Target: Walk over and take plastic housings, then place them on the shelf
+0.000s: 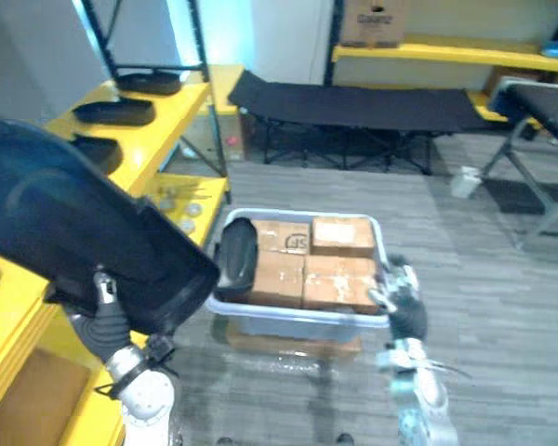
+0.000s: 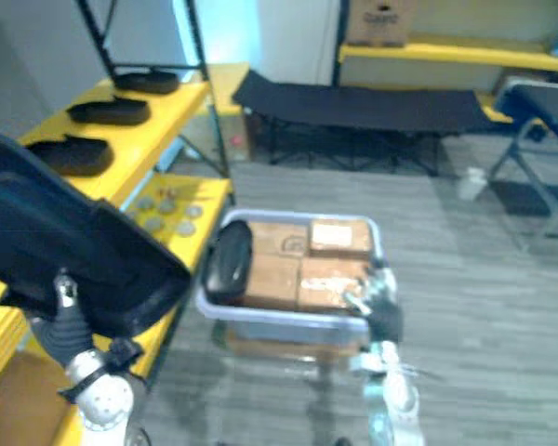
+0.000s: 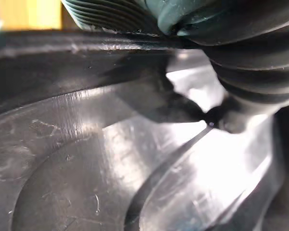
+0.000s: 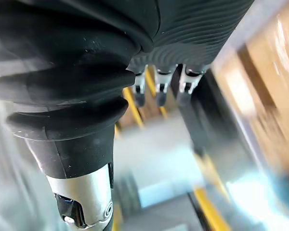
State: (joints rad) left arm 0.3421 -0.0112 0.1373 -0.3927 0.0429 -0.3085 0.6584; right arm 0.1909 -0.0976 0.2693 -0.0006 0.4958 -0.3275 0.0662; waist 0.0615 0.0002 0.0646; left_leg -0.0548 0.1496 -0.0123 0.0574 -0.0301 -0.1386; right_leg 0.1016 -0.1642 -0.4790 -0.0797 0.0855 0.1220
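Six plastic housings (image 1: 65, 232): one large at left, four on the yellow shelf (image 1: 167, 121) upper left, one in the single grey bin (image 1: 298, 318) at centre. Four cardboard boxes (image 1: 307, 265) fill it; one carton (image 1: 372, 20) at top. Small discs (image 1: 181, 209) left of centre, too blurred to count.

Black housing (image 1: 65, 223) — yellow shelf (image 1: 170, 128) — brown boxes (image 1: 339, 279).

Left hand (image 1: 100, 314) and right hand (image 1: 407, 316): dark ribbed covers, silver dark-tipped fingers (image 4: 157, 89).
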